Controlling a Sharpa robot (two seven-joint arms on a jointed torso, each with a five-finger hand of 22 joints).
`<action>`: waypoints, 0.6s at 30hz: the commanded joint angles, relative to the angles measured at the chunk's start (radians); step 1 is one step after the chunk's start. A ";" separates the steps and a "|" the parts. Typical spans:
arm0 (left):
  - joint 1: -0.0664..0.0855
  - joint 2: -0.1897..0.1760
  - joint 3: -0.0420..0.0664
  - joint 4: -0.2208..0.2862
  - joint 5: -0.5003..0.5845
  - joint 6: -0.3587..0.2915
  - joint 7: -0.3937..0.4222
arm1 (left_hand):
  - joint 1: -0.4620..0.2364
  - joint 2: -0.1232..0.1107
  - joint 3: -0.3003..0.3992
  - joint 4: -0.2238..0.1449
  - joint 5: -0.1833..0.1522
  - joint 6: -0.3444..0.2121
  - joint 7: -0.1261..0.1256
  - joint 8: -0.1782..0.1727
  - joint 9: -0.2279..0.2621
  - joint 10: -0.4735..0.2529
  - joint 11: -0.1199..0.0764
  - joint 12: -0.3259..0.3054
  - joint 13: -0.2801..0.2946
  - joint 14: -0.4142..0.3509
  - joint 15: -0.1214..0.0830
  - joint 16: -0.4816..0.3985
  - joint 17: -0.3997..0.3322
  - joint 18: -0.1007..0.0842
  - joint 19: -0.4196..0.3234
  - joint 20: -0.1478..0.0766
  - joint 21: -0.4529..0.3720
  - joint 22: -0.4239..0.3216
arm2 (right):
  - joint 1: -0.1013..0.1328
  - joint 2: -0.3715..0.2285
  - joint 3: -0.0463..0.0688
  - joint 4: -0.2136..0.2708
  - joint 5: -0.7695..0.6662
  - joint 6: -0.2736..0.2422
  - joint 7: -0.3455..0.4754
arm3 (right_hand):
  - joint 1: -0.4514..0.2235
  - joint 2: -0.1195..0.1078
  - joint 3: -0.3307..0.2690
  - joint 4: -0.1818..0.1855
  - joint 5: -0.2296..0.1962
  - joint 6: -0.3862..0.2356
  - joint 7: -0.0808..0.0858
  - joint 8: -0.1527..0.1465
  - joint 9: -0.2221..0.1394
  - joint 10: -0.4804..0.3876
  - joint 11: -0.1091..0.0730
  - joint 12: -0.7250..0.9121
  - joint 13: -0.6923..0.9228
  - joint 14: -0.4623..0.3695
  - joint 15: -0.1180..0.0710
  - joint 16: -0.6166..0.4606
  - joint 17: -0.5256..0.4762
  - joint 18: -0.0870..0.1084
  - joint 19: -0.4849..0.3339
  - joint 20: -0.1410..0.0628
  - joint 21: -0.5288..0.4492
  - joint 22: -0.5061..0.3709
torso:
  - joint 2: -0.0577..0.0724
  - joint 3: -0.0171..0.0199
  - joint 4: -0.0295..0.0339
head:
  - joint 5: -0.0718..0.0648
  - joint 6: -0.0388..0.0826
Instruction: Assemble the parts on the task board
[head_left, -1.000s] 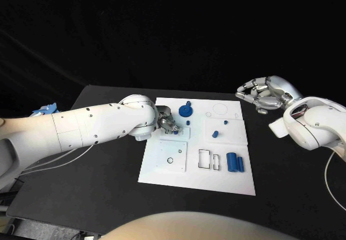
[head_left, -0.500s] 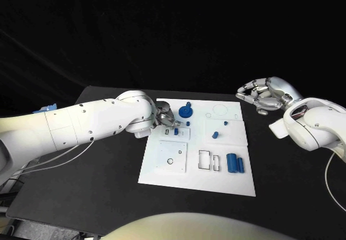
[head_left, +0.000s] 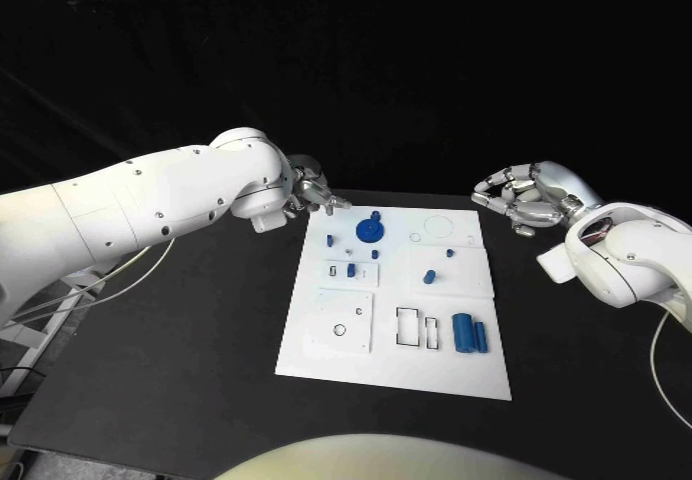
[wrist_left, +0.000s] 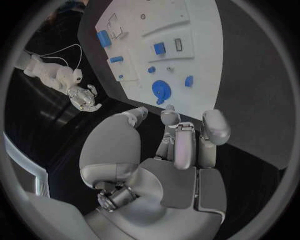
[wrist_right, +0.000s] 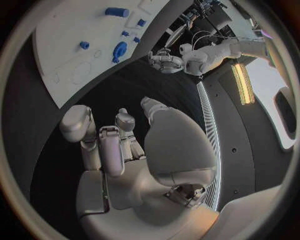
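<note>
Both hands off the task board (head_left: 325, 345), left hand (head_left: 313, 193) and right hand (head_left: 529, 195) seemingly empty, fingers loosely curled.

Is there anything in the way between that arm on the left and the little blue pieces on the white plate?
Nothing visible. The left hand hangs empty off the task board's far left corner, with only bare black table and white board between it and the nearest pieces, the blue gear and small blue block.

the small parts (head_left: 374, 254) on the task board (head_left: 389, 370) are clear enough to tell their shapes, and the left hand (head_left: 310, 195) is partly hidden behind its own big white arm (head_left: 130, 210).
</note>
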 joint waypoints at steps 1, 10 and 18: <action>0.009 0.015 -0.002 -0.039 -0.003 0.076 0.027 | 0.021 -0.001 -0.015 0.000 0.006 -0.020 0.009 -0.024 -0.017 -0.042 0.009 -0.029 -0.050 0.031 0.015 -0.014 0.048 0.015 -0.022 0.005 -0.020 -0.034 | 0.000 0.002 0.000 -0.001 0.002 0.001 0.002 | -0.008 0.001 -0.003 0.004 0.005 -0.005 0.000 0.004 -0.001 -0.006 -0.002 -0.002 0.001 0.058 0.003 -0.003 0.082 0.014 -0.007 0.000 -0.004 0.001 | 0.002 0.0020 -0.0025 | 0.000 0.011; 0.021 0.068 -0.024 -0.151 -0.060 0.120 0.045 | 0.025 0.002 -0.023 0.002 0.007 -0.010 0.012 -0.027 -0.025 -0.057 0.012 -0.039 -0.069 0.030 0.019 -0.015 0.047 0.017 -0.026 0.009 -0.026 -0.042 | 0.000 0.004 0.000 -0.002 0.002 0.001 0.002 | -0.008 0.001 -0.003 0.004 0.006 -0.005 0.000 0.004 -0.001 -0.007 -0.002 -0.002 0.000 0.058 0.003 -0.003 0.082 0.014 -0.007 0.000 -0.004 0.001 | 0.004 0.0006 -0.0006 | 0.005 0.016; 0.009 0.112 -0.050 -0.226 -0.070 0.181 0.045 | 0.028 0.010 -0.024 0.002 0.008 0.002 0.009 -0.025 -0.028 -0.057 0.011 -0.037 -0.069 0.032 0.018 -0.012 0.050 0.017 -0.024 0.009 -0.026 -0.040 | -0.001 0.006 0.000 -0.002 0.002 0.001 0.003 | -0.008 0.002 -0.003 0.003 0.007 -0.005 0.000 0.005 -0.001 -0.007 -0.002 -0.002 0.000 0.058 0.003 -0.003 0.082 0.014 -0.008 0.001 -0.006 -0.001 | 0.004 -0.0010 -0.0016 | 0.007 0.016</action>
